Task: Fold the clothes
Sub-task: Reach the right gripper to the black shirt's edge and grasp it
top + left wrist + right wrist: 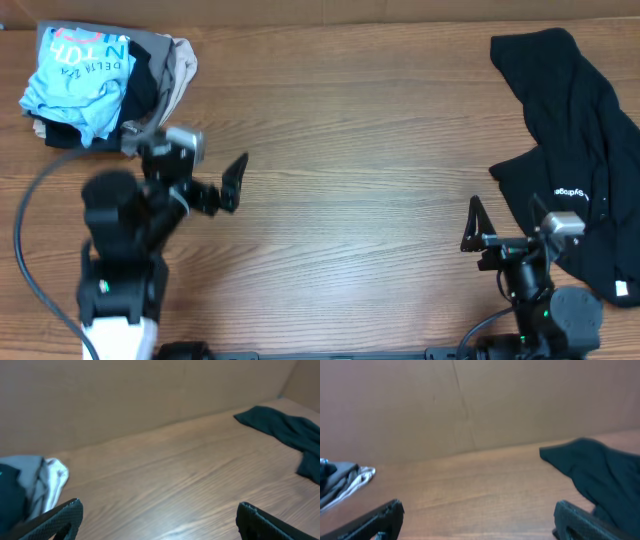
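Note:
The black garment lies crumpled at the table's right side, with a line of white lettering and a small white tag. It also shows in the left wrist view and in the right wrist view. My left gripper is open and empty over bare wood at the left, far from the garment; its fingers are spread wide in the left wrist view. My right gripper is open and empty just left of the garment's lower part; its wrist view shows bare table between the fingers.
A pile of clothes sits at the back left: a light-blue T-shirt with printed letters on beige and grey folded garments. It also shows in the left wrist view. A brown wall runs behind the wooden table.

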Controlling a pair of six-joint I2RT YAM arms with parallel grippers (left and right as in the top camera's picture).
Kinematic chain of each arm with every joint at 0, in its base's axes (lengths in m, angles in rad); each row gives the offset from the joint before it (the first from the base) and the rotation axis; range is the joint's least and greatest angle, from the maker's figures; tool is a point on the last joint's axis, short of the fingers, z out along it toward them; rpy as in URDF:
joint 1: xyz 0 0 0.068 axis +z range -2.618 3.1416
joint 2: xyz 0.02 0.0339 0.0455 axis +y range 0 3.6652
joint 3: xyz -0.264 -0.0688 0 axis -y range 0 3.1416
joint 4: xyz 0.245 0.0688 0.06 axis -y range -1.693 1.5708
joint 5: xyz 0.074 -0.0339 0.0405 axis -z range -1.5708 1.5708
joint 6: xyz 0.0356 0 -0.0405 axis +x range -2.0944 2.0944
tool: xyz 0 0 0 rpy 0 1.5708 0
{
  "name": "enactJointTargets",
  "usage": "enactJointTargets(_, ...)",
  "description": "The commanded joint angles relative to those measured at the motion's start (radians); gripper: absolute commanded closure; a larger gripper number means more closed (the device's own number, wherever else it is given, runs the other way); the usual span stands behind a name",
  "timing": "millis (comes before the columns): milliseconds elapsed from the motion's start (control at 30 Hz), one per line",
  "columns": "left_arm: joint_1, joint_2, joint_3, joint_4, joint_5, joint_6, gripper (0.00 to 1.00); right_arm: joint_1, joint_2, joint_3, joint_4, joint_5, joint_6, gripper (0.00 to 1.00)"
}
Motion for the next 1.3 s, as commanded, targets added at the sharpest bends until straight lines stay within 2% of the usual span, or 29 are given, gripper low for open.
enactJointTargets(0, -0.037, 0.111, 0.212, -0.085, 0.035, 0.003, 0.00, -0.003, 0.134, 0.152, -0.056, -0.002, -0.008, 0.00)
enactJointTargets(133, -0.091, 0.217, 0.389, -0.220, -0.033, 0.030, 0.00, -0.003, 0.307, 0.320, -0.179, -0.002, -0.008, 0.00)
enactJointTargets(300, -0.196, 0.341, 0.562, -0.397, -0.132, 0.175, 0.00, -0.003, 0.542, 0.536, -0.385, -0.002, -0.008, 0.00)
enactJointTargets(433, -0.244, 0.402, 0.581, -0.402, -0.124, 0.242, 0.00, -0.003, 0.690, 0.640, -0.471, -0.005, -0.008, 0.00)
enactJointTargets(700, -0.259, 0.515, 0.581, -0.386, -0.071, 0.241, 0.00, -0.033, 0.887, 0.652, -0.425, -0.003, -0.028, 0.00)
enactJointTargets(1000, -0.259, 0.581, 0.581, -0.363, -0.103, 0.241, 0.02, -0.262, 1.207, 0.652, -0.396, -0.006, -0.023, 0.00)
enactJointTargets(1133, -0.259, 0.635, 0.581, -0.360, -0.132, 0.241, 0.15, -0.294, 1.330, 0.652, -0.346, -0.005, -0.028, 0.07)
enactJointTargets(1267, -0.259, 0.698, 0.581, -0.353, -0.154, 0.241, 0.15, -0.293, 1.426, 0.652, -0.285, 0.007, -0.028, 0.14)
